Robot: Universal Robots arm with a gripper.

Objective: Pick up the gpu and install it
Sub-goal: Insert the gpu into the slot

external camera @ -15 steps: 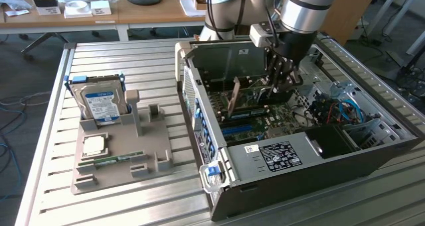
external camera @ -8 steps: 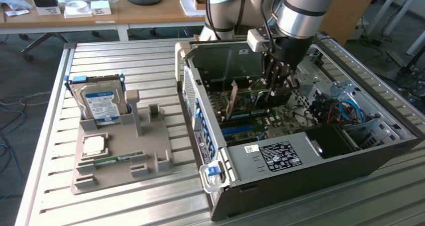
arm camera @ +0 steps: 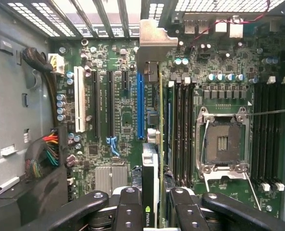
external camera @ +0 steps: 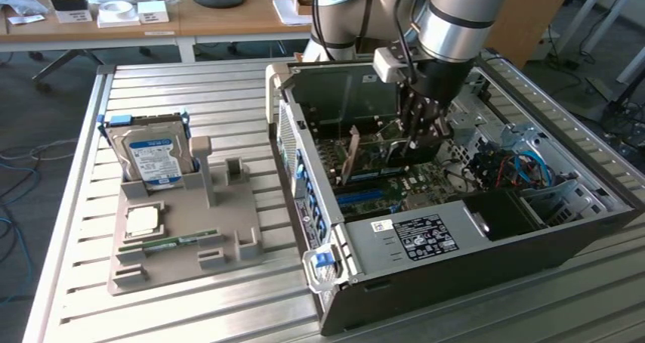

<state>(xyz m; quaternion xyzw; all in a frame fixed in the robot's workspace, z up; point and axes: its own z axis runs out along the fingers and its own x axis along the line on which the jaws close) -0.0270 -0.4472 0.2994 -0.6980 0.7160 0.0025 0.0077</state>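
Wrist view: your gripper (arm camera: 155,192) is clamped on the gpu (arm camera: 150,163), with the fingers (arm camera: 130,207) pressed on its two faces. The card stands on edge, so you're looking straight down its top edge. Its silver bracket end points away, toward the rear grille (arm camera: 99,14).

Under it is the board (arm camera: 219,106). The card's edge runs just beside the blue slot (arm camera: 140,103), on the side toward the CPU socket (arm camera: 223,144). You can't tell from here whether the connector is in a slot or above one. The black RAM slots (arm camera: 181,130) sit between the card and the socket. Across the blue slot, a cable bundle (arm camera: 46,154) lies by the case wall.

Exterior view:
- **Case:** the case (external camera: 454,282) lies on its side, open face up, on the slatted table (external camera: 202,86).
- **Tray:** the tray (external camera: 171,260) sits just beside it on the exterior view's left. A RAM stick (external camera: 171,243) and a CPU (external camera: 141,220) lie flat at its near end, and a hard drive (external camera: 151,154) stands upright at its far end.
- **Arm:** the arm (external camera: 454,18) reaches straight down into the case. The gripper (external camera: 418,143) is deep inside and the gpu (external camera: 383,150) is low, close to the board.
- **Background:** a desk (external camera: 151,26) with small boxes stands behind the table.
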